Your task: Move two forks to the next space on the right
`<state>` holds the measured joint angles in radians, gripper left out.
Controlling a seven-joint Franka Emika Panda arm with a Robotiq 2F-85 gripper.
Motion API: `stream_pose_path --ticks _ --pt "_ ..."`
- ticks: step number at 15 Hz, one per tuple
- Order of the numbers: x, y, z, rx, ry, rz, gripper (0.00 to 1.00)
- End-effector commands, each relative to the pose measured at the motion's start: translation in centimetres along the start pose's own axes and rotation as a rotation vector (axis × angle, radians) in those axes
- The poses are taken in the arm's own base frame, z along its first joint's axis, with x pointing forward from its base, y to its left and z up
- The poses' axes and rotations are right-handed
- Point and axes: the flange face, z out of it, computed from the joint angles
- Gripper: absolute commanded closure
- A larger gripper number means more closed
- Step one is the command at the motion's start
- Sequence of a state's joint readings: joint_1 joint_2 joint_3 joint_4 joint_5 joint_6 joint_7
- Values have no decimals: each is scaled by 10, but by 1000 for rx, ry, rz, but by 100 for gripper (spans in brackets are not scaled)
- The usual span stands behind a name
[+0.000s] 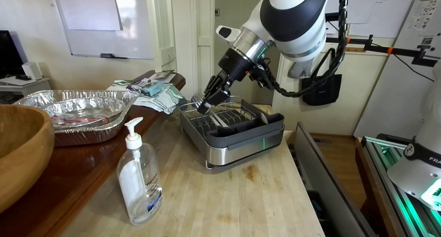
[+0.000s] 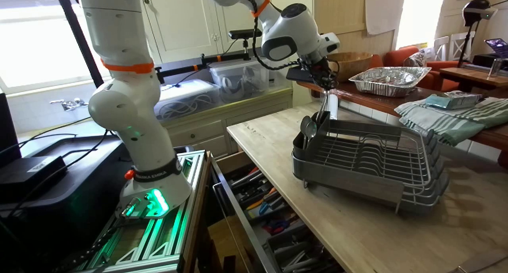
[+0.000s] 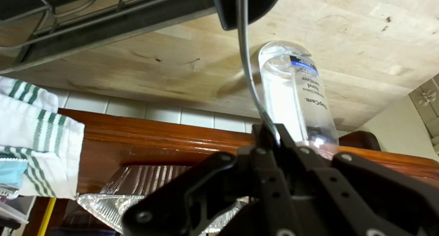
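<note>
The task looks about midway: the gripper (image 3: pixel 272 131) is clamped on the forks (image 3: pixel 246 62) near their heads, the handles (image 1: pixel 221 120) slanting down to one end of the utensil caddy (image 1: pixel 246 137); two handles seem to show in an exterior view, but the wrist view gives just one outline, so whether both forks are gripped cannot be told; the handles' lower ends are hidden, so whether they are out of that end compartment is unclear; the shift into the next space on the right and the release appear undone; farther along, the caddy holds spoons (image 2: pixel 312 129); it sits at one side of the dish rack (image 2: pixel 349 185) on the counter (image 1: pixel 220 195); a pulled-out drawer (image 1: pixel 325 182) contains assorted utensils (image 2: pixel 265 206); a large foil tray (image 1: pixel 93 137) holds a smaller foil tray (image 1: pixel 100 105).
</note>
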<state>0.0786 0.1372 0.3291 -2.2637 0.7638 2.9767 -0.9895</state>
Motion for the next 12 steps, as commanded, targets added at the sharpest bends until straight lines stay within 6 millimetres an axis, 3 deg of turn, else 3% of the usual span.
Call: stream_pose_path --ticks 1,12 --pt "-5 -3 -18 -8 25 -18 98" --pt "-26 -4 -52 -20 89 -19 98"
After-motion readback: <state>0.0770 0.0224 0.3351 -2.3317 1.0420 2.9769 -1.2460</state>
